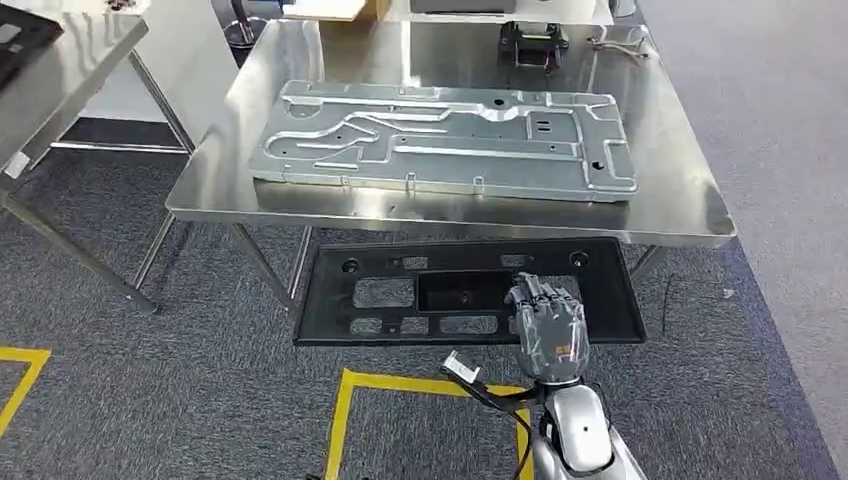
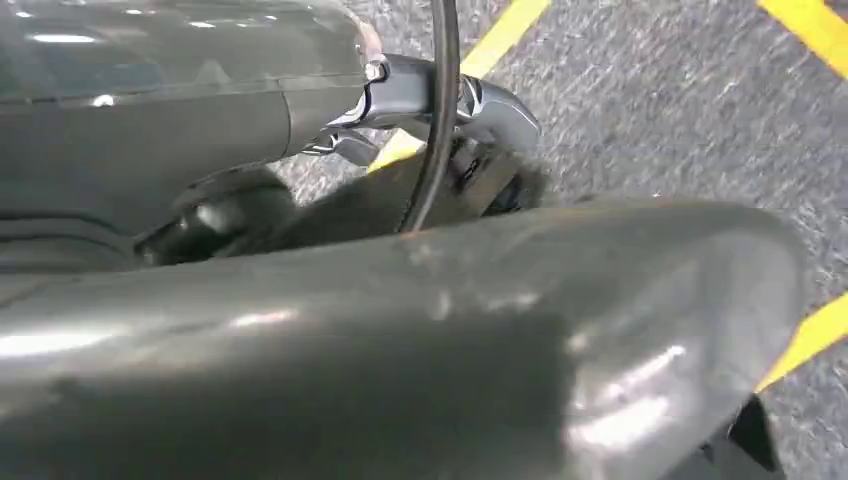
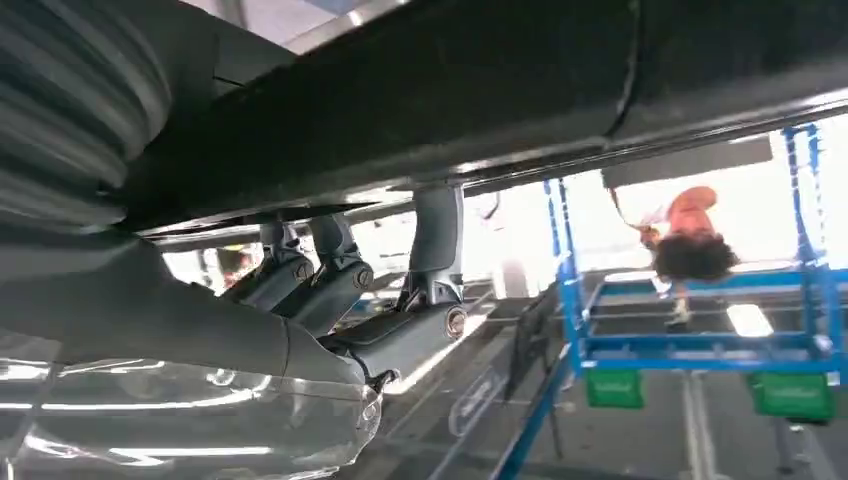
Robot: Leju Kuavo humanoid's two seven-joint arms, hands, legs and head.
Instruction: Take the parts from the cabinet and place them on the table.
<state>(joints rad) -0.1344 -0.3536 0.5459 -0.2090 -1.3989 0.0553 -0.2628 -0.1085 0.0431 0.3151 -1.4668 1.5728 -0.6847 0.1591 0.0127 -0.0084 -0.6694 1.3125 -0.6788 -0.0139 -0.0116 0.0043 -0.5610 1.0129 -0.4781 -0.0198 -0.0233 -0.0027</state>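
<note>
While its fingers (image 3: 330, 285) hook down over the near edge of the black plastic panel (image 1: 400, 295), the right hand (image 1: 548, 322) grasps that panel and carries it flat, just below and in front of the steel table (image 1: 690, 200). The left hand's state cannot be told; its wrist view shows dark robot parts above grey carpet (image 2: 700, 120) with yellow tape lines. A large silver sheet-metal part (image 1: 440, 140) already lies across the tabletop. Judging from this, the panel should be lifted level above the table rim, then moved forward, since a one-sided grasp could let it tilt.
</note>
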